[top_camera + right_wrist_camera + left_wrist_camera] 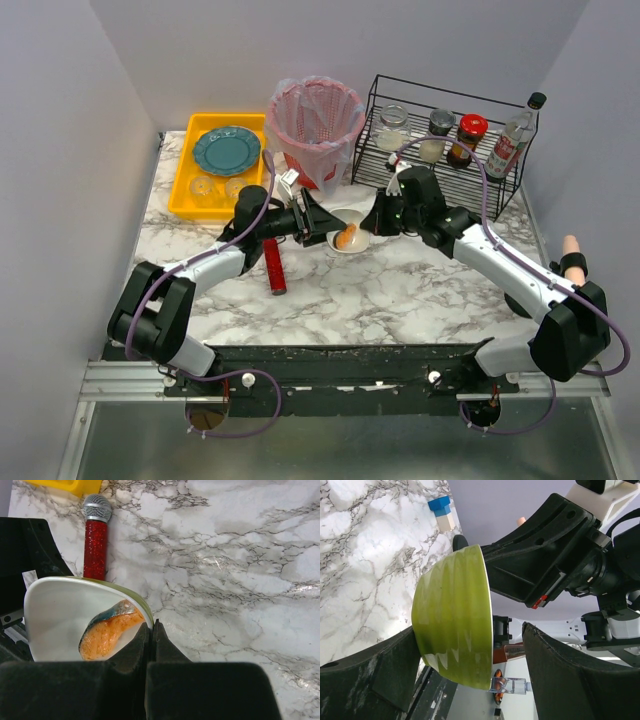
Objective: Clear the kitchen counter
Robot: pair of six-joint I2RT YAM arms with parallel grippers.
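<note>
right claw: our right gripper has its 2 fingers pinched on the rim of the bowl, 1 inside and 1 outside, almost together.
left claw: our left gripper stands apart, its jaws wide on either side of the bowl's green outer wall; we cannot tell whether either pad touches it.
bowl: white inside, green outside, tilted, with a piece of salmon lying in it. we see it near the middle of the kitchen counter, in front of the bin.
counter: white marble worktop spanning the scene, both arms reaching over it.
done so far: we judge the task partly done; a plate and glasses sit in the yellow tray, jars and a bottle stand in the wire rack.
left to do: the bowl and its salmon are held above the counter; the red microphone beside the left arm and a small blue and cream block sit on the counter.
next, as we judge: tip the salmon into the bin, then stow the bowl.
</note>
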